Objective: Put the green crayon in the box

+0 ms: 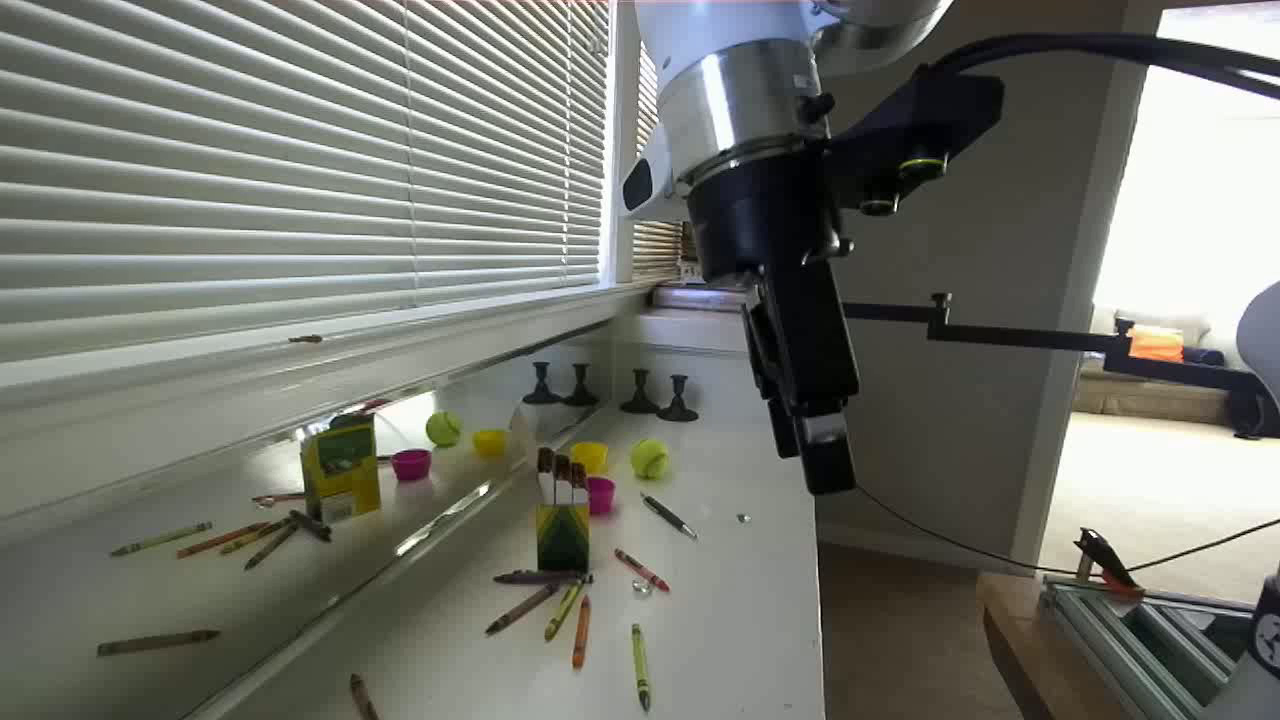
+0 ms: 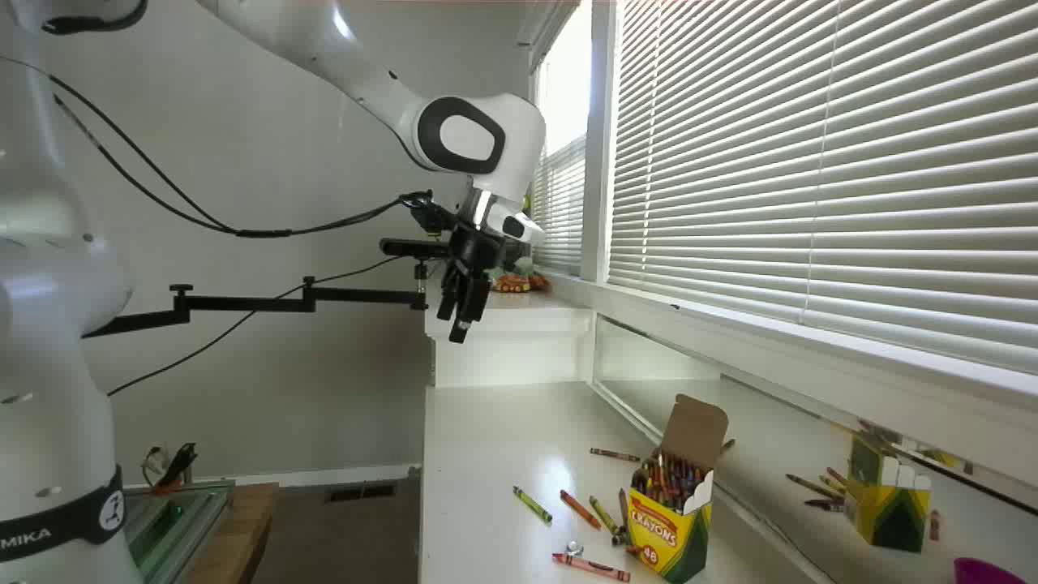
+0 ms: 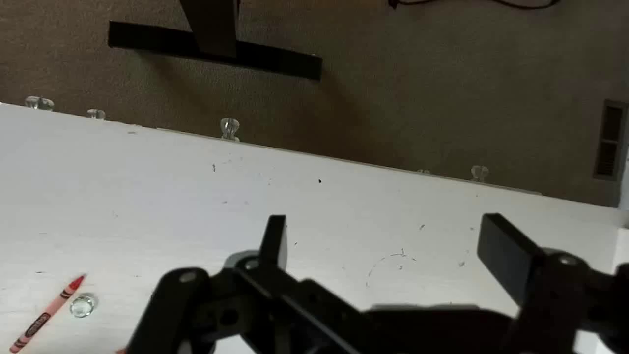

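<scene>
1. In the wrist view, a wide-spread tool above the tabletop, with the long edge running beyond it, then brown floor.
2. In an exterior view, high toward the far left with that tool, well apart from the green crayon.
3. For the green crayon, a loose spot on the tabletop, between the long edge on the left and the box, touching neither.
4. For the box, an upright stance near the mirror on the right, open-topped and packed with crayons.
5. Between the two, an orange crayon, then a yellow-green crayon with its end close to the box.
6. Nearer, a reddish crayon just beside a glass gem.
7. Farther, a broad white run of tabletop up to a raised ledge.
8. In an exterior view, toward the far end, a pen, a tennis ball and dark candleholders.
</scene>
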